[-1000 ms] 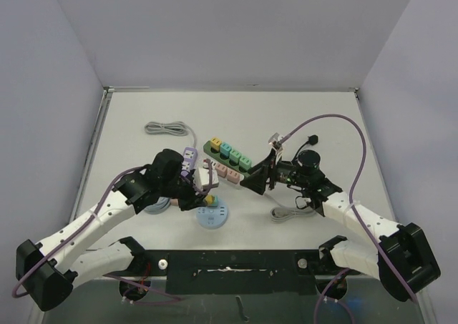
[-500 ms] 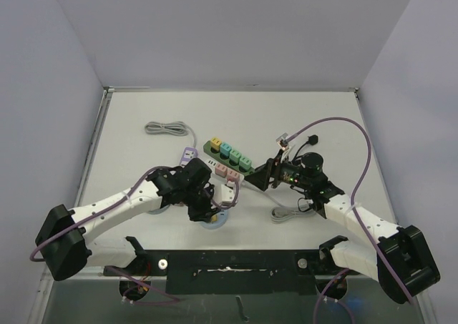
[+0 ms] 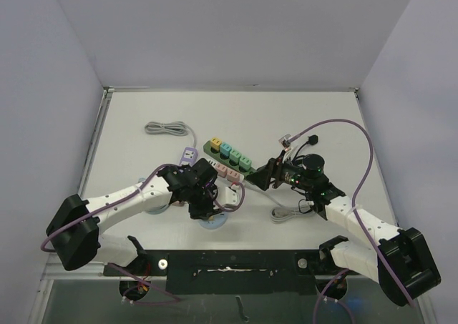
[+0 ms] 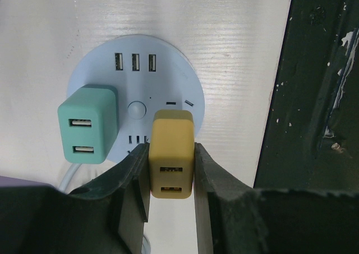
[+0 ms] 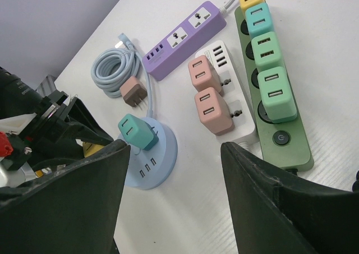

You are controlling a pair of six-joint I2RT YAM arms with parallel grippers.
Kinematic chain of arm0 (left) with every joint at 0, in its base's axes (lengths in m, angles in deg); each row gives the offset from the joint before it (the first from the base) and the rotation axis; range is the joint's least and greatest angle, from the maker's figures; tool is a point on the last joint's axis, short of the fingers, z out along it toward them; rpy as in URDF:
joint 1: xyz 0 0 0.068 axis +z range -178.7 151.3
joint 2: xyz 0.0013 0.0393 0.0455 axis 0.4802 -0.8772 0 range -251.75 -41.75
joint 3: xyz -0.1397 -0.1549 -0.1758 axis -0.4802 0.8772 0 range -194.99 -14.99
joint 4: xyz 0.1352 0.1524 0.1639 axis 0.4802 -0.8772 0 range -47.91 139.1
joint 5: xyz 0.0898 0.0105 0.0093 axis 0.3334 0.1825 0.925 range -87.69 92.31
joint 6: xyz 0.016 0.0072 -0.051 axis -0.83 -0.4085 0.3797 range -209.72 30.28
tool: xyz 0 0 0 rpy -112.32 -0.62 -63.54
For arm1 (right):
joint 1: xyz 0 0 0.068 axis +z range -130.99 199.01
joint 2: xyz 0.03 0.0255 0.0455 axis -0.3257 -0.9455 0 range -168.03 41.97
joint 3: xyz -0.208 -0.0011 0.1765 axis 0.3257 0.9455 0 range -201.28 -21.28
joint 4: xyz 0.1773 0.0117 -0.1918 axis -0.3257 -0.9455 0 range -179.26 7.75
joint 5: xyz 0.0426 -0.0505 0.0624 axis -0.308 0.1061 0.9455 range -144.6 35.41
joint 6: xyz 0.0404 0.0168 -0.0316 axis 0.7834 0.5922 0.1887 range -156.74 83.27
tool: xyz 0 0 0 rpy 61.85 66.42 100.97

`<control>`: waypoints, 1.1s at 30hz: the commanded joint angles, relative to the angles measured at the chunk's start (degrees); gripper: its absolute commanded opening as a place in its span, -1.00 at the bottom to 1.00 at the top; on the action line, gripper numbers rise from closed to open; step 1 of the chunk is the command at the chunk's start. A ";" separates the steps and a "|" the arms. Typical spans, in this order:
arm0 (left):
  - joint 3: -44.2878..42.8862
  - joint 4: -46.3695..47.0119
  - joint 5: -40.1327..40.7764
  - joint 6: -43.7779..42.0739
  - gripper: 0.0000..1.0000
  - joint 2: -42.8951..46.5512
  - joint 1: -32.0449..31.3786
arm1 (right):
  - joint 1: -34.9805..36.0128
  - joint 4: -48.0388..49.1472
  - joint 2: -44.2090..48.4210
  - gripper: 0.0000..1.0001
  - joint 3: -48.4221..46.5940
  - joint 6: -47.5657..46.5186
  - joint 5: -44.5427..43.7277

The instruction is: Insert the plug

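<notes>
My left gripper (image 4: 171, 181) is shut on a yellow USB plug (image 4: 172, 153) and holds it over the round light-blue socket hub (image 4: 174, 74), above its lower socket slots. A teal plug (image 4: 88, 123) sits in the hub's left side. In the top view the left gripper (image 3: 205, 201) hovers over the hub (image 3: 215, 222) near the table's front. My right gripper (image 5: 176, 198) is open and empty, above bare table to the right of the hub (image 5: 162, 153). In the top view it (image 3: 263, 174) sits beside the green strip.
A green power strip (image 5: 283, 147) with teal and yellow plugs, a white strip (image 5: 241, 125) with two pink plugs and a purple strip (image 5: 185, 38) lie behind the hub. A coiled cable (image 5: 115, 69) with a brown plug lies at left. Dark front rail (image 4: 314, 97).
My left gripper has come down over the round hub, carrying the yellow plug. The right gripper has shifted slightly back and right.
</notes>
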 commanded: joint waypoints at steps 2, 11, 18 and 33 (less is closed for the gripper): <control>-2.66 1.29 -0.29 -2.63 -1.00 0.05 -0.33 | -0.42 3.34 1.26 0.33 0.02 0.23 -0.89; -3.64 0.43 -0.51 -3.47 -1.00 -2.11 -0.46 | -0.57 3.09 1.05 0.34 -0.01 -0.07 -0.96; -4.38 -1.14 0.08 -3.89 -1.00 -4.46 -1.38 | -0.81 3.15 0.45 0.34 0.01 -0.20 -0.78; -8.06 -7.74 8.78 -0.96 -1.00 -13.03 -3.90 | -1.18 3.38 0.55 0.34 0.58 -0.06 -0.93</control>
